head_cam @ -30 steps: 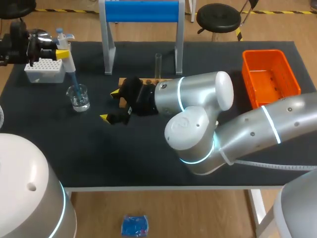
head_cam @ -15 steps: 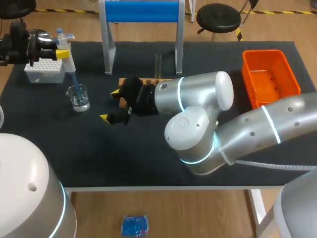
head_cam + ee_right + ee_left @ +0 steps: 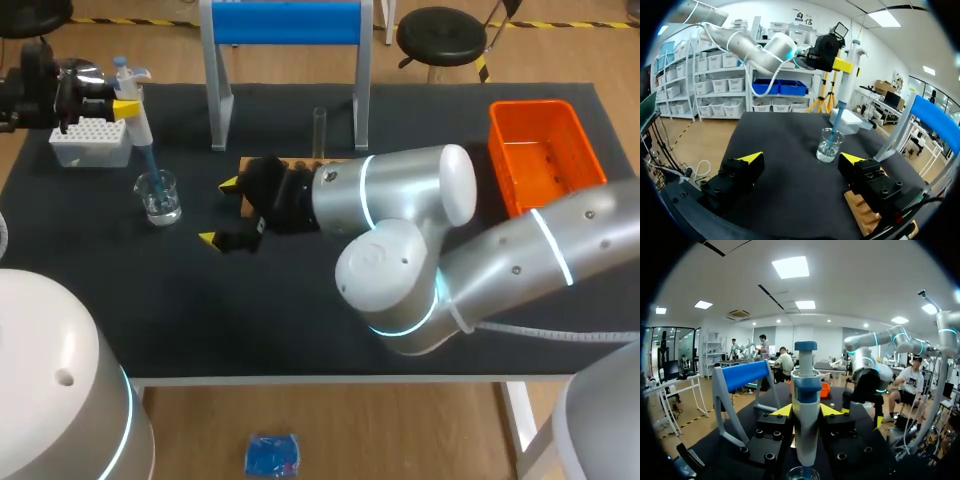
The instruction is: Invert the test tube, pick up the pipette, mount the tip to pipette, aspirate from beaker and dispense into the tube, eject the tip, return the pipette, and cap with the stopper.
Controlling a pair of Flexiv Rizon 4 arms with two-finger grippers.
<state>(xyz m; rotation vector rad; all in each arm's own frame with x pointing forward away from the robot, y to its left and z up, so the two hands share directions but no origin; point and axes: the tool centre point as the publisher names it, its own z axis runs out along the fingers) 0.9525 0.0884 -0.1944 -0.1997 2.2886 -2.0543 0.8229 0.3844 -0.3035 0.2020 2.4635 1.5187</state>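
Left gripper (image 3: pixel 806 412) is clenching white-and-blue plastic pipette (image 3: pixel 136 120), tip dipping in clear glass beaker (image 3: pixel 159 197) near tabletop's left edge; best aspirating slowly, upright, submerged; right gripper (image 3: pixel 802 159) gaping

At the upper left of the frame our left gripper (image 3: pixel 118 106) clasps the pipette (image 3: pixel 139 128), its blue lower end dipped into the beaker (image 3: pixel 160 198) beside the tip box (image 3: pixel 90 143). Our right gripper (image 3: pixel 220 211) sits left of centre with its fingers spread apart, just beside the wooden rack (image 3: pixel 298 163) where the test tube (image 3: pixel 320 132) stands upright. The orange bin (image 3: pixel 546 156) is at the right.
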